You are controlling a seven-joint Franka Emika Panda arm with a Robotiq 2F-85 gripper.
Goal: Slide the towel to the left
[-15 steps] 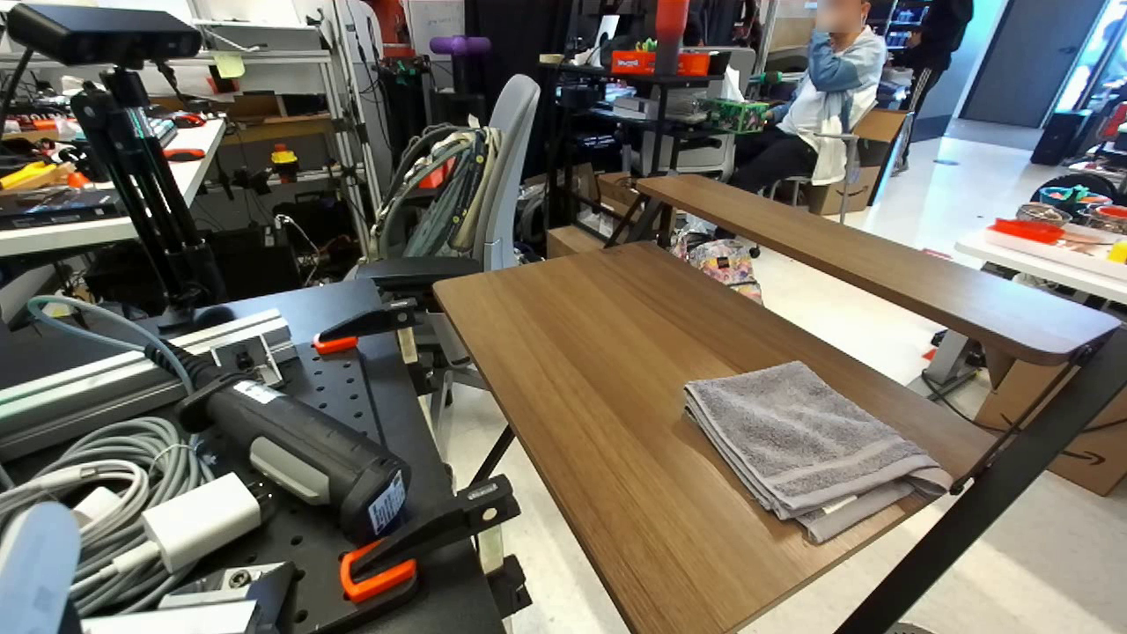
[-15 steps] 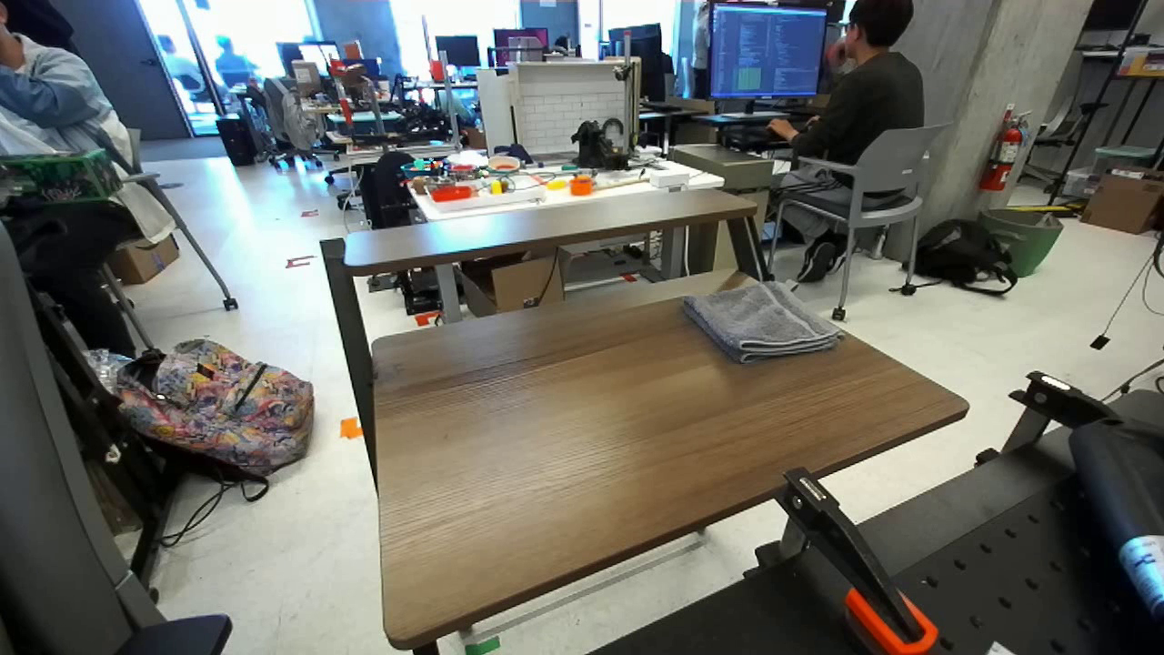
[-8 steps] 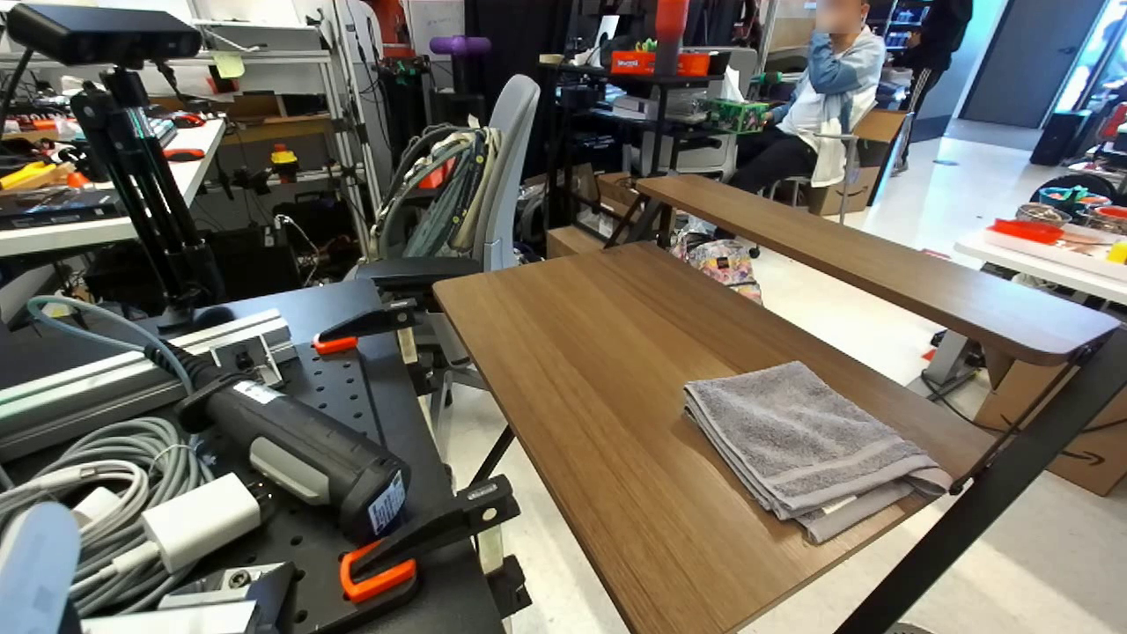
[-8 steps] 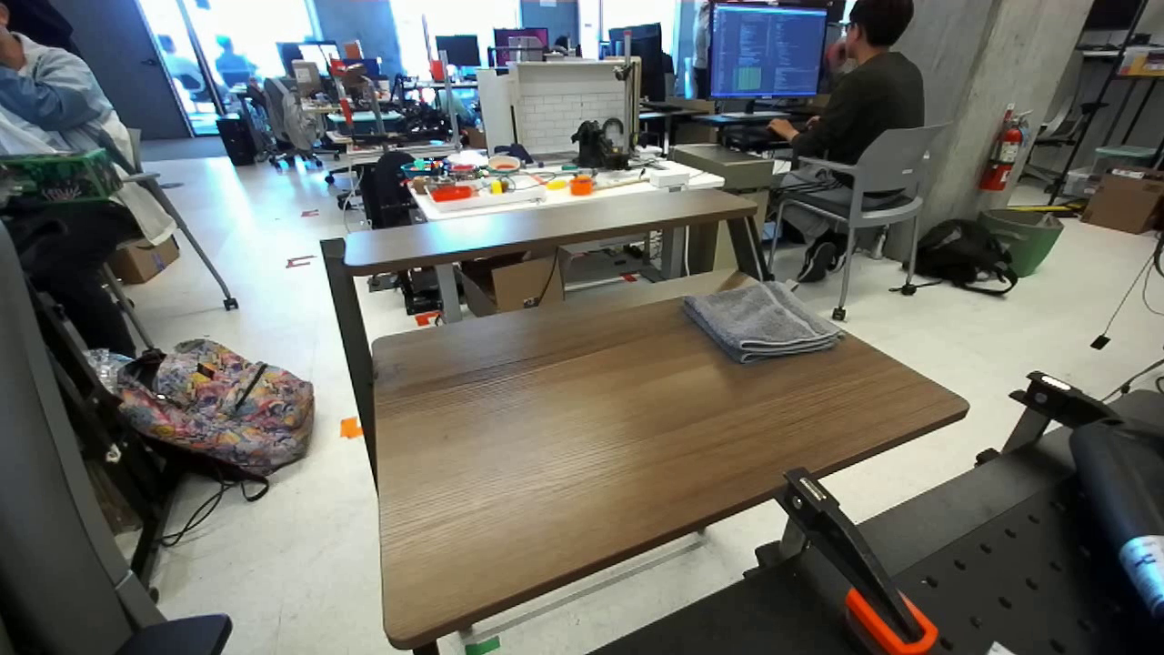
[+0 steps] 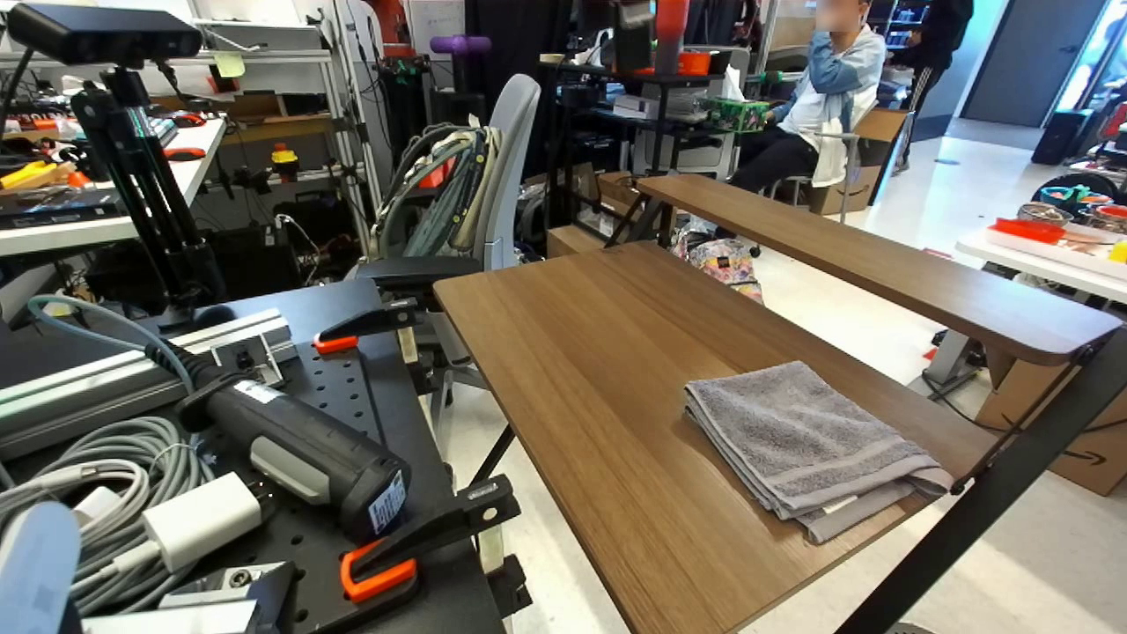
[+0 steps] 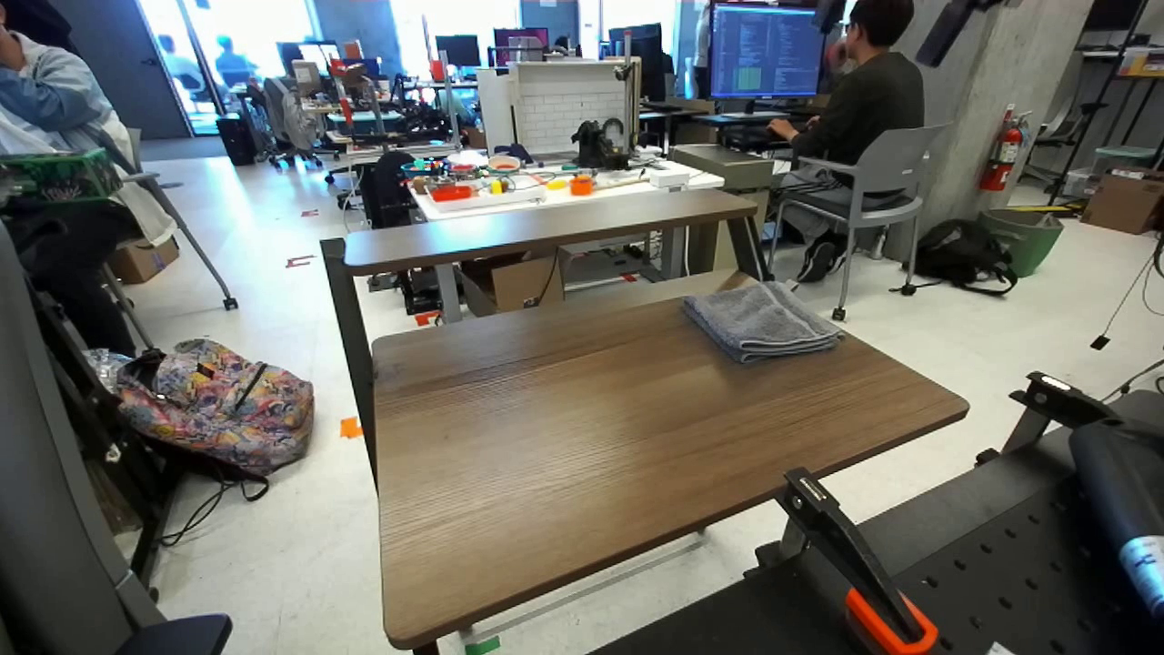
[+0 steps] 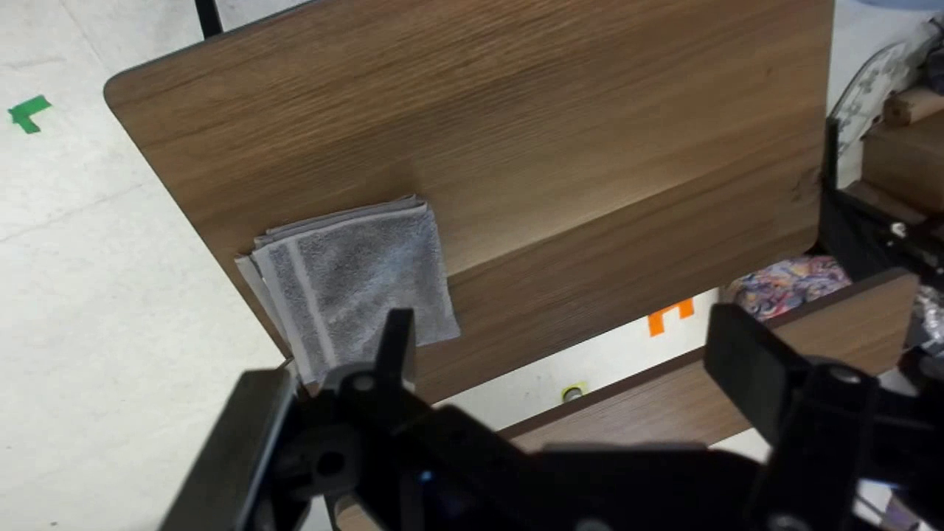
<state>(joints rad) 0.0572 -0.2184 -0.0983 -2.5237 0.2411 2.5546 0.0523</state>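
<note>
The towel [image 5: 810,440] is a grey folded cloth lying flat on the brown wooden table [image 5: 599,379], close to one end and beside the raised shelf. It also shows in an exterior view [image 6: 762,320] and in the wrist view [image 7: 354,273], where a finger covers its lower corner. My gripper [image 7: 560,317] is open with its fingers wide apart and nothing between them. It is high above the table and apart from the towel. In an exterior view its two dark fingers [image 6: 878,41] show at the top edge; a dark part of it [image 5: 632,35] shows at the top.
A raised wooden shelf [image 5: 863,255] runs along the table's long edge on dark posts [image 5: 1012,467]. A black bench [image 5: 343,387] with orange-tipped clamps [image 6: 846,546] and a dark handheld device [image 5: 299,458] stands beside the table. An office chair [image 5: 502,176] stands near one end.
My gripper has come into view at the top of both exterior views, where it did not show before. The towel and table have not moved.
</note>
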